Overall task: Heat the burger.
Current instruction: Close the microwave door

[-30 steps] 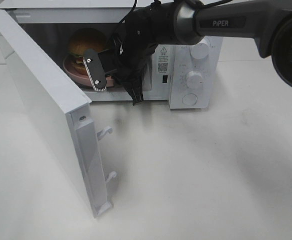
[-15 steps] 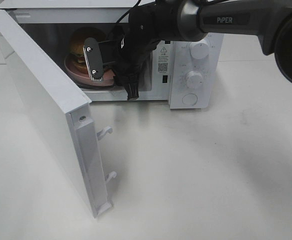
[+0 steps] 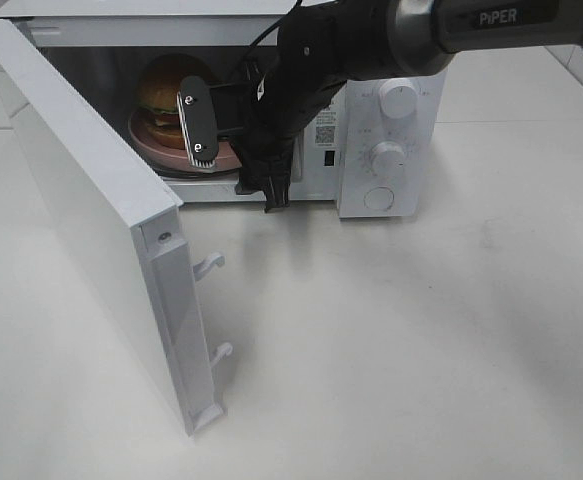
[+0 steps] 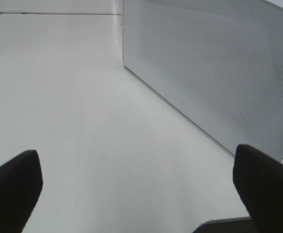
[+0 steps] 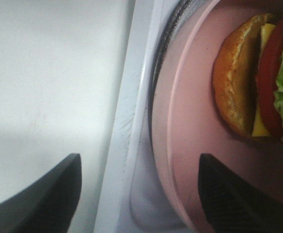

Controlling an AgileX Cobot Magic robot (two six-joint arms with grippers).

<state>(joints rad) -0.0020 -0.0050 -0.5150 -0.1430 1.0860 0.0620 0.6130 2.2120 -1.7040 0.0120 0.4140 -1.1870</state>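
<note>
The burger [image 3: 171,85] sits on a pink plate [image 3: 151,142] inside the open microwave [image 3: 386,150]. My right gripper [image 3: 233,155] hangs at the front of the oven's opening, just over the plate's near rim, open and holding nothing. In the right wrist view the burger [image 5: 258,82] lies on the plate [image 5: 190,121], and the right gripper [image 5: 141,194] has its dark fingers spread wide, one on either side of the plate's rim. My left gripper [image 4: 139,194] is open and empty over bare table, facing the outer side of the microwave door [image 4: 214,68].
The microwave door [image 3: 81,200] swings far out to the left, its latch hooks [image 3: 211,265] pointing right. Two knobs [image 3: 399,100] are on the control panel at the right. White tabletop [image 3: 391,330] spreads in front.
My right gripper has opened and let go of the plate. It has drawn back a little toward the front of the oven. Plate and burger stay inside.
</note>
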